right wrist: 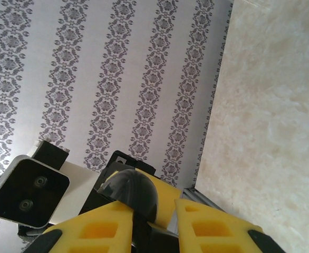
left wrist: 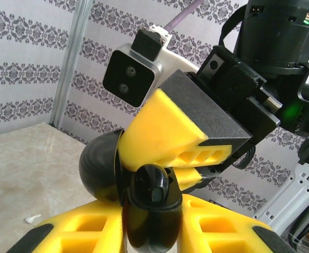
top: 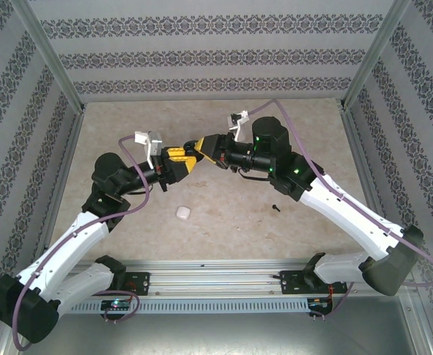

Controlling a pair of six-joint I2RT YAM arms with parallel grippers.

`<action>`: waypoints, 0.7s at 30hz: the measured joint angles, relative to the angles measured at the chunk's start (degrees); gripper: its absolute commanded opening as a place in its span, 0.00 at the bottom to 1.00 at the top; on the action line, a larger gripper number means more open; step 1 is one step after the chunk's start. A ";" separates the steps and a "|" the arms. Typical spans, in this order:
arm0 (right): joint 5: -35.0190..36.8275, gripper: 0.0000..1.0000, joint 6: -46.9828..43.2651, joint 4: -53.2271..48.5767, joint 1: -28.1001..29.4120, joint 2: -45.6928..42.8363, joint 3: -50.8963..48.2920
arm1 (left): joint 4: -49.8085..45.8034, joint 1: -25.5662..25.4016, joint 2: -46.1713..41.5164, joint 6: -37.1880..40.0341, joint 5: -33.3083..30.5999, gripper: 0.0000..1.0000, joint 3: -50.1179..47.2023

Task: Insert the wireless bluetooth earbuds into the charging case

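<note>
- Where your arms meet at upper centre, left jaws and right jaws both pinch one glossy black object.
- Charging case: that glossy black object, upper centre, in the air at the jaws.

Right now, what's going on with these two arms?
Both arms meet in mid-air above the table. The left fingers and right fingers appear closed on the same glossy black object, tip to tip. The black object is the charging case, held above the table. Nothing is going into it at this moment.
</note>
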 measured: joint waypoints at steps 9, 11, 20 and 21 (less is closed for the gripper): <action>-1.11 0.27 -2.23 -3.80 -0.59 0.87 2.29 | -0.33 0.09 0.48 0.11 0.59 0.04 0.24; -1.49 0.34 -2.80 -4.61 -0.59 0.90 2.64 | -0.68 0.09 0.48 0.20 0.94 0.03 0.44; -4.20 0.47 -6.21 -9.53 -2.56 1.42 3.80 | -3.98 -0.02 -1.33 1.09 0.02 0.00 0.00; -4.50 0.48 -6.69 -10.45 -3.17 1.49 4.07 | -4.33 -0.02 -1.90 1.22 -0.44 0.00 -0.37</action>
